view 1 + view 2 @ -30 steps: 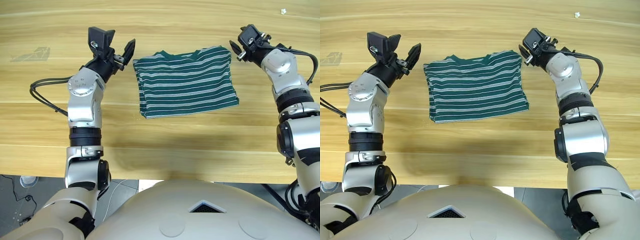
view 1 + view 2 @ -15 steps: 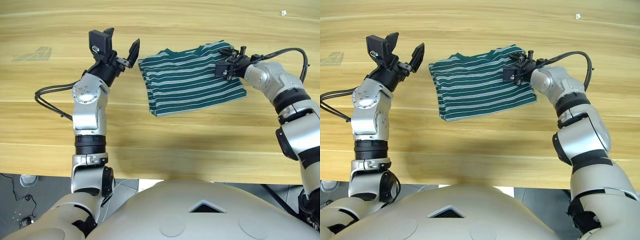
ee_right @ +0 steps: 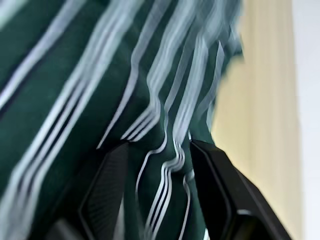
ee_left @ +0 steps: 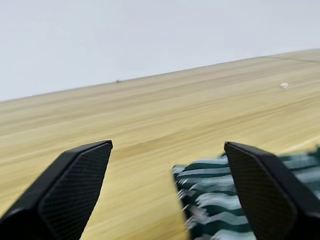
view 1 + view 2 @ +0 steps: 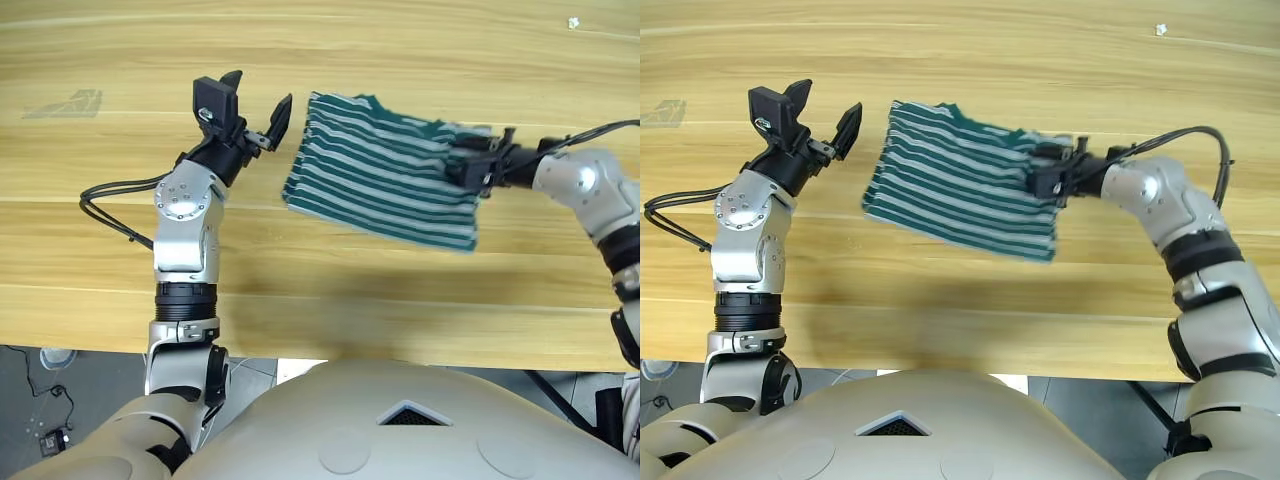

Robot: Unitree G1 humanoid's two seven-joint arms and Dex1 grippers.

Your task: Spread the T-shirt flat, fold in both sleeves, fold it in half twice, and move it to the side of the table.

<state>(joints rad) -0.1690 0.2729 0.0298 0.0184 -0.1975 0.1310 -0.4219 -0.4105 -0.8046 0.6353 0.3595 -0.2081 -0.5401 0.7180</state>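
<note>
Two end effectors, two jobs: the right end effector point(image 5: 476, 168) is clamped on one edge of the folded dark green T-shirt with white stripes point(image 5: 370, 178), which sits skewed on the light wooden table point(image 5: 330, 295), my guess so it can drag it sideways. Meanwhile the left end effector point(image 5: 258, 95) hangs wide open just beside the shirt's corner, holding nothing

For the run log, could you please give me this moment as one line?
T-shirt: folded, striped | right gripper: fingers shut on T-shirt, at its right edge | left gripper: fingers open, beside T-shirt's left edge
</note>
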